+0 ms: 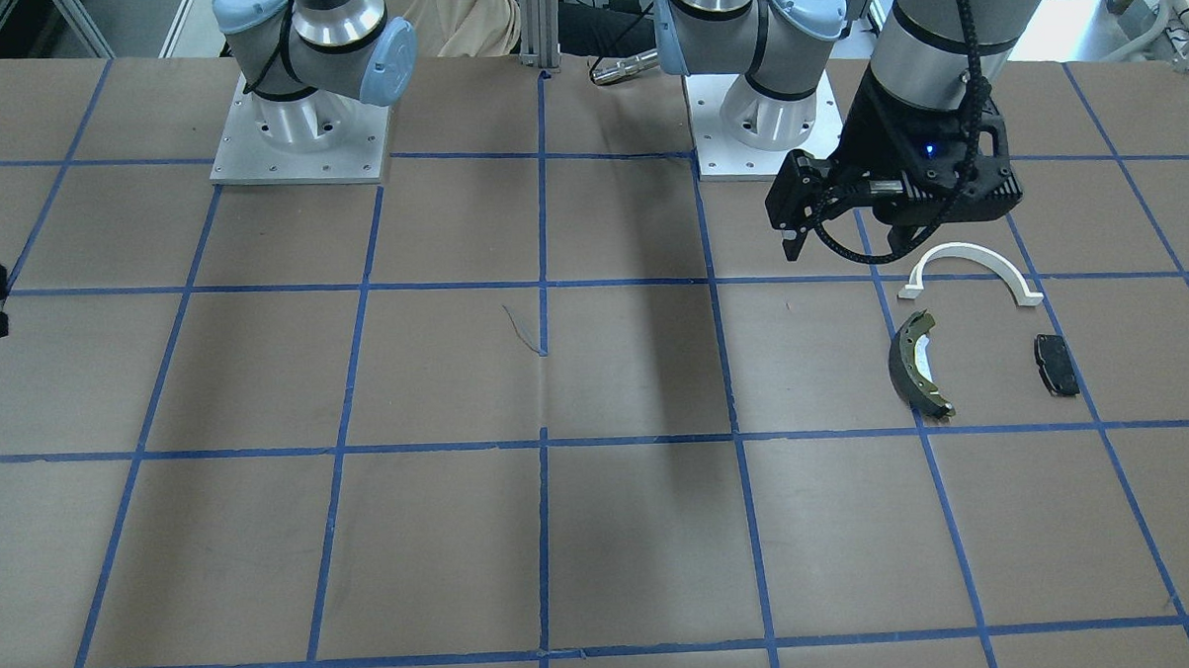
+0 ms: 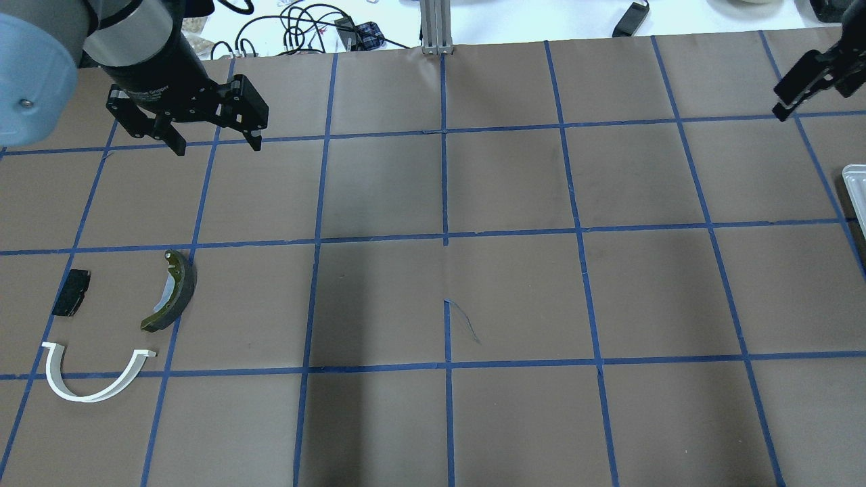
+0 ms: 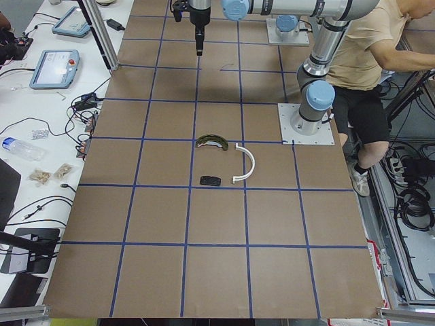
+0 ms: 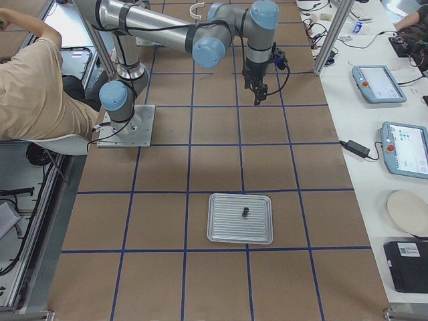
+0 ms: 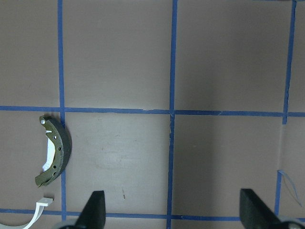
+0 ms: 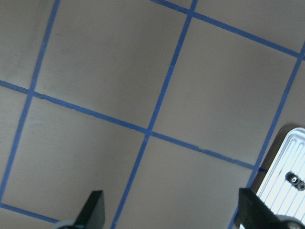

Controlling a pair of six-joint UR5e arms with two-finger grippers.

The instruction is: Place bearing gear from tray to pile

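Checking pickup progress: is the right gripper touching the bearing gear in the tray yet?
Apart. The exterior right view shows a stretch of table between the right gripper and the tray, where the bearing gear lies untouched.

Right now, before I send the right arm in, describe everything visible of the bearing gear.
The bearing gear is a tiny black, roundish part lying alone near the middle of the ribbed, silvery metal tray. It rests on the tray floor, clear of the rim, and nothing else touches it. It is too small to make out its centre hole or surface detail.
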